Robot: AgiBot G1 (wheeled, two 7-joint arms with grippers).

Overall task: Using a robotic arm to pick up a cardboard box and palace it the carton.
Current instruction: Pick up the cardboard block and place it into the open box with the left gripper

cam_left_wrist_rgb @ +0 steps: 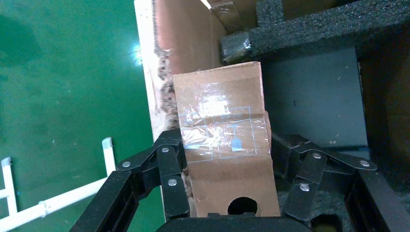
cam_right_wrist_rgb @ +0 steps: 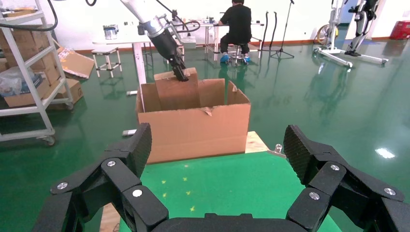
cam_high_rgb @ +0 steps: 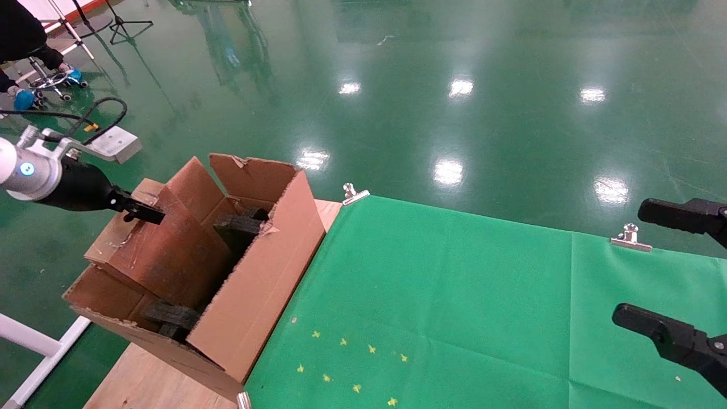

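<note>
The robotic arm (cam_high_rgb: 34, 170) reaches in from the left. Its left gripper (cam_high_rgb: 145, 213) is shut on the upper edge of the cardboard box (cam_high_rgb: 170, 250), a flat brown box with shiny clear tape (cam_left_wrist_rgb: 220, 121). The box hangs tilted, its lower part inside the carton (cam_high_rgb: 272, 267), a large open brown carton with ragged flaps at the table's left end. Black foam inserts (cam_high_rgb: 238, 227) sit inside beside the box. The right wrist view shows the arm (cam_right_wrist_rgb: 159, 34), the box (cam_right_wrist_rgb: 179, 92) and the carton (cam_right_wrist_rgb: 193, 130) from afar. My right gripper (cam_high_rgb: 653, 272) is open and empty at the far right.
A green cloth (cam_high_rgb: 454, 295) covers the wooden table (cam_high_rgb: 142, 380), held by metal clips (cam_high_rgb: 355, 194). A white frame (cam_high_rgb: 34, 341) stands below the carton's left. A seated person (cam_right_wrist_rgb: 238, 24), shelves (cam_right_wrist_rgb: 24, 72) and stands are in the room behind.
</note>
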